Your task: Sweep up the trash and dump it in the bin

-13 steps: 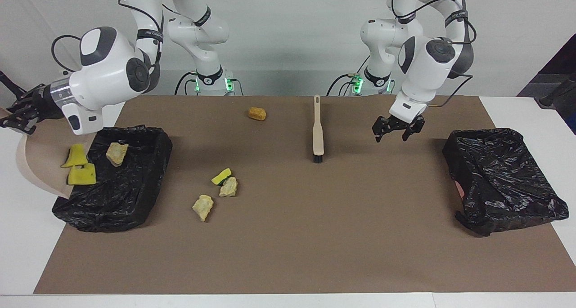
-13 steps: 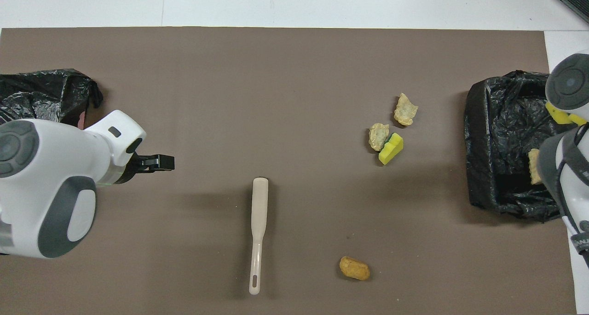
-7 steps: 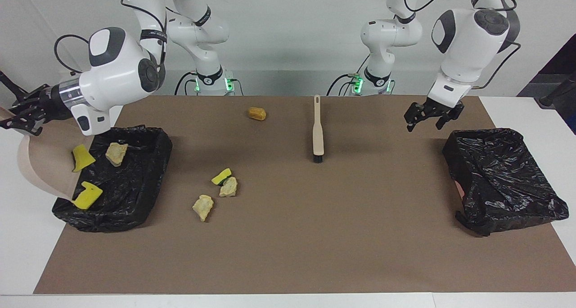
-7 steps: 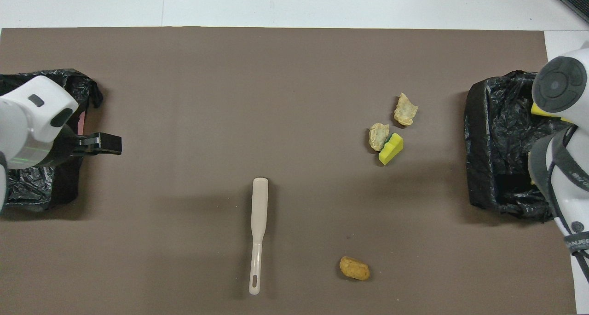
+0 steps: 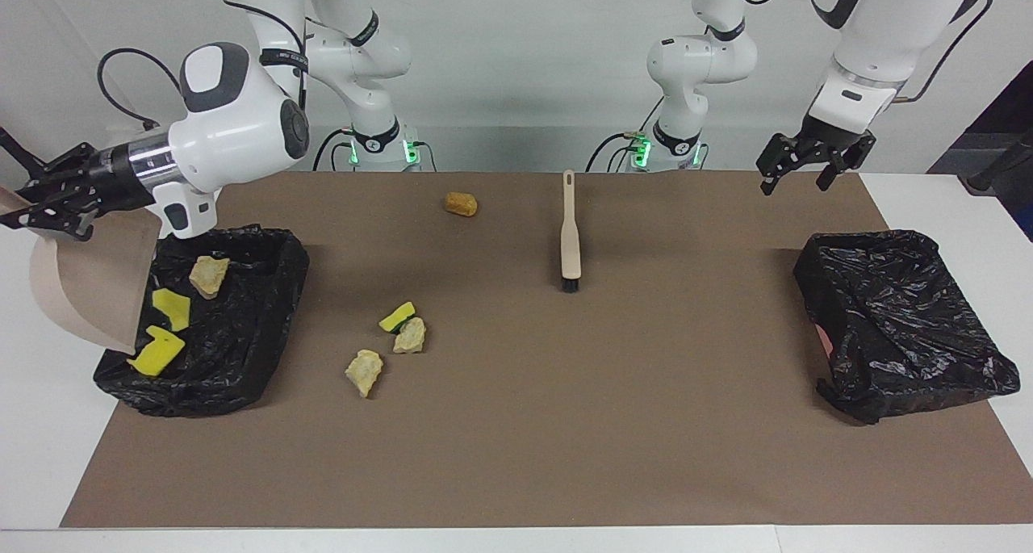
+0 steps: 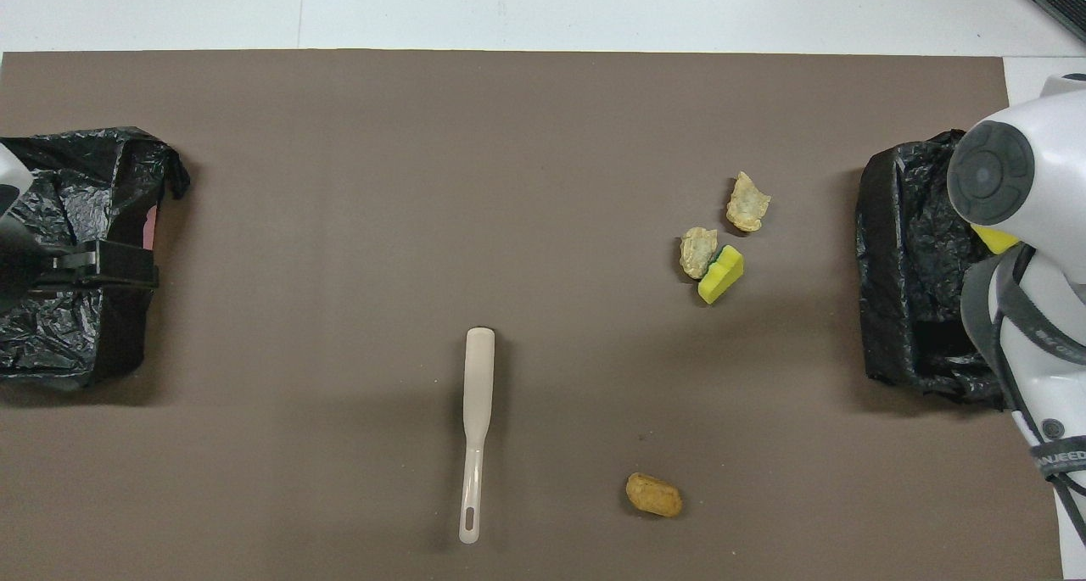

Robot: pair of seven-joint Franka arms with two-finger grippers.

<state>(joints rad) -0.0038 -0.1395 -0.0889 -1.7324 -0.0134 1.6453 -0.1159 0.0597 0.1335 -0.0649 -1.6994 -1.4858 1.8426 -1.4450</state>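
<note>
We see three scraps of trash in the bin (image 5: 242,319) at the right arm's end of the mat (image 5: 565,424): a beige chunk (image 5: 209,274) and two yellow sponge pieces (image 5: 161,331). Another yellow sponge piece (image 5: 397,316) and two more beige chunks (image 5: 386,353) lie on the mat beside that bin, toward the middle. An orange-brown lump (image 5: 461,204) sits near the mat's robot-side edge, close to the brush (image 5: 569,234). Our right gripper (image 5: 50,202) is clenched on the tilted dustpan (image 5: 89,282) at the bin's outer rim. Our left gripper (image 5: 815,159), fingers spread and holding nothing, hangs high by the second bin's inner edge.
</note>
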